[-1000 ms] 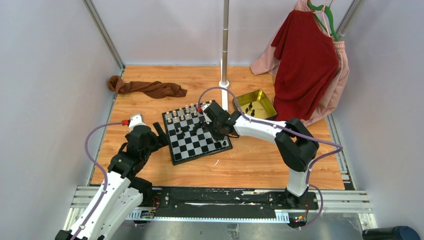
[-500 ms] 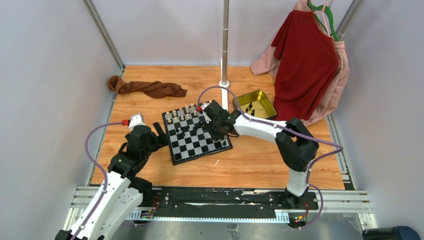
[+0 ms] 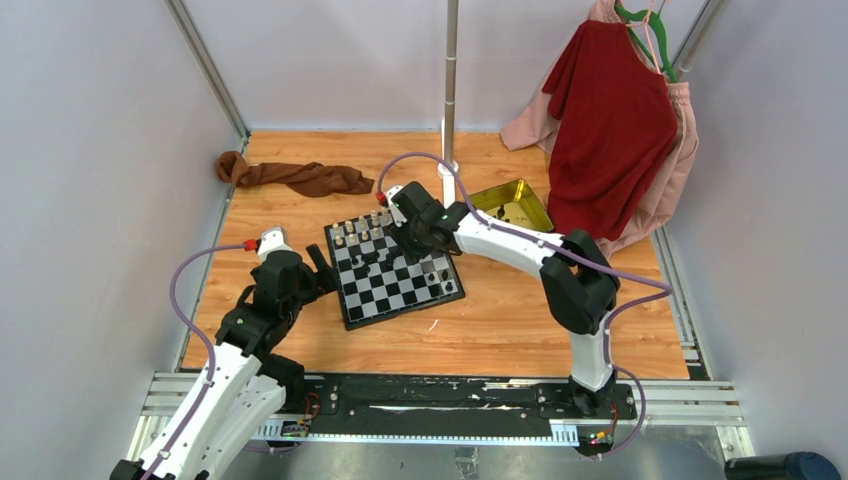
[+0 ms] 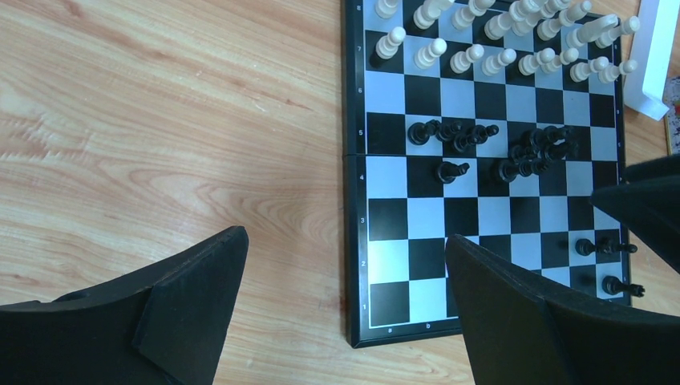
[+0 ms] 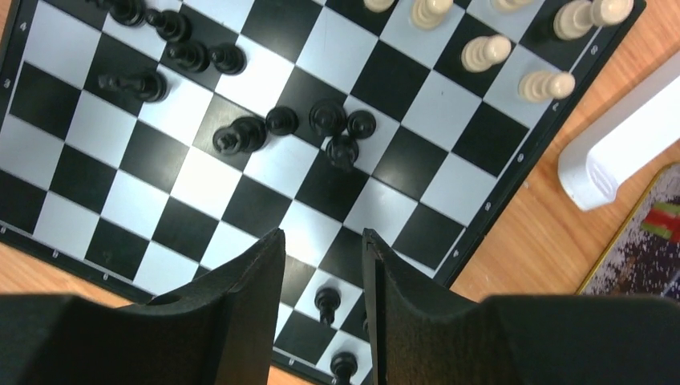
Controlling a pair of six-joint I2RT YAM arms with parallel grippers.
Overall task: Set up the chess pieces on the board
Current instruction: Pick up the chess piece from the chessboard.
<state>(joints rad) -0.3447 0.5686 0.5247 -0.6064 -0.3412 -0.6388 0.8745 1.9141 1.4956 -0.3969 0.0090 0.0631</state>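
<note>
One board [image 3: 400, 290], three black pieces [image 4: 597, 247] standing in its near right corner, others bunched mid-board. The left fingers [image 4: 192, 297] gape wide, empty; the right fingers [image 5: 240, 313] are part-open, gripping nothing.

Right pincer [image 5: 321, 237] parted over the board [image 5: 200, 180]
A black pawn [image 5: 326, 303] stands free in the gap between its fingers; more black pieces [image 5: 329, 120] cluster mid-board, cream pieces [image 5: 485, 52] line the far edge beside a white post base [image 5: 617, 136].
</note>
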